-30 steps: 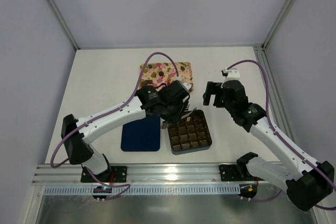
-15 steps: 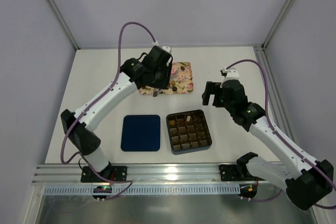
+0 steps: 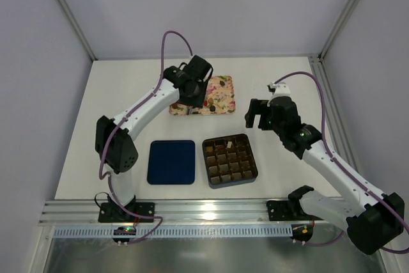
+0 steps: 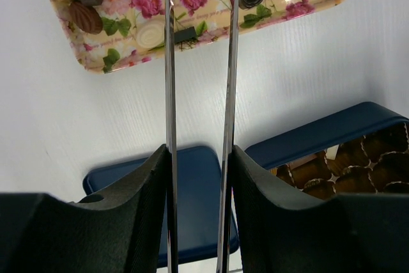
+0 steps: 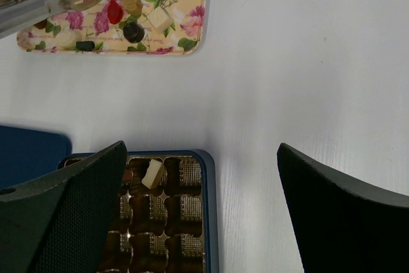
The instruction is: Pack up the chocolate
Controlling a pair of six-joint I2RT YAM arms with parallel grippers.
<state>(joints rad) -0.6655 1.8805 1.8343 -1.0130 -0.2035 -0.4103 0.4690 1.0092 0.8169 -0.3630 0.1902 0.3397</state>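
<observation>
Right now the left gripper [image 4: 199, 158] is clamped on a pair of metal tongs [image 4: 169, 62], one finger pressing each long arm from the outside, so the two arms run close together and nearly parallel. The slotted tips of the tongs reach out over the floral tray [image 3: 223, 87], which lies toward the far edge of the table [image 3: 115, 107], about midway along it. Whether the tips touch any piece cannot be told.

Most of the loose chocolate [image 4: 85, 17] sits scattered on that tray: brown and tan pieces bunched near one corner, a whitish round one, a small dark bar, a red piece and a dark round one farther along. In the left wrist view the red piece shows between the two tong arms.

Closer to the near edge stands the dark box [image 3: 250, 158] with its grid of cells. Most cells are empty, and one whitish piece [image 5: 152, 174] rests tilted in the row nearest the tray. Just beside the box, on its left, lies a flat blue lid [image 3: 171, 162], apart from it by a narrow strip of table.

Off toward the right edge the right gripper [image 5: 201, 148] hangs above bare table, fingers spread wide with nothing between them, looking down past the box's far right corner.
</observation>
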